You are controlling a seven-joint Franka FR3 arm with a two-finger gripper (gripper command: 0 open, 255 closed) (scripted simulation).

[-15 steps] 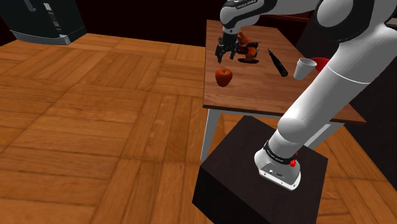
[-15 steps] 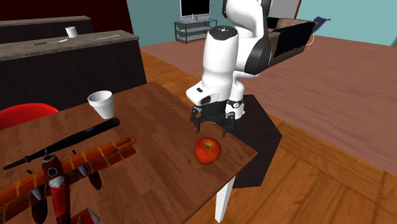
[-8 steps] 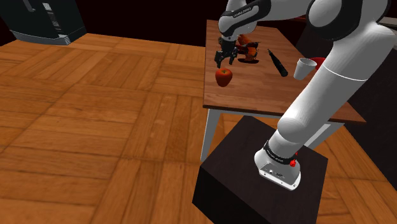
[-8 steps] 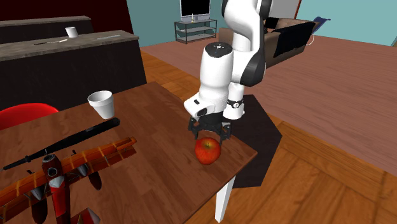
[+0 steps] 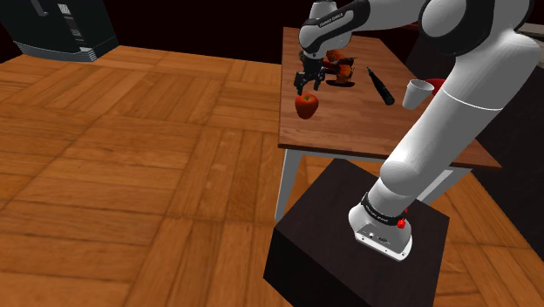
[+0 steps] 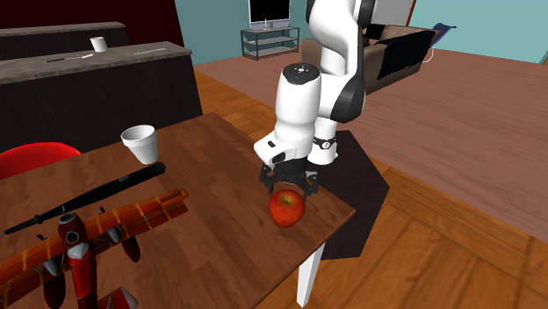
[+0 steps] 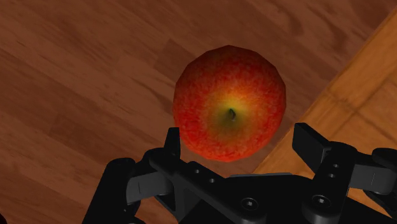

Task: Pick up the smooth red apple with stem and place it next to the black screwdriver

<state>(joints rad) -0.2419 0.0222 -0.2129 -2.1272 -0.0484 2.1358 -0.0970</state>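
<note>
A red apple (image 5: 306,105) with a yellow patch around its short stem stands upright near the wooden table's (image 5: 349,135) corner. My black gripper (image 5: 305,85) hangs straight above it, open and pointing down. In the second exterior view the gripper (image 6: 287,183) is just over the top of the apple (image 6: 286,209). Along the hand, the apple (image 7: 229,102) lies ahead of the gripper (image 7: 242,143), and the fingertips (image 7: 172,140) stand apart at about its width, clasping nothing. The black screwdriver (image 5: 380,85) lies farther along the table, also seen as a long dark tool (image 6: 88,200).
A white cup (image 5: 418,92) stands beyond the screwdriver, and a red-orange toy plane (image 6: 88,237) lies beside it. A red rounded object (image 6: 35,158) sits at the table's far side. The apple is close to the table edge (image 6: 338,206). The black stand (image 5: 349,235) is below.
The gripper has come down from well above the table to just over the apple, still open. The apple has not moved.
</note>
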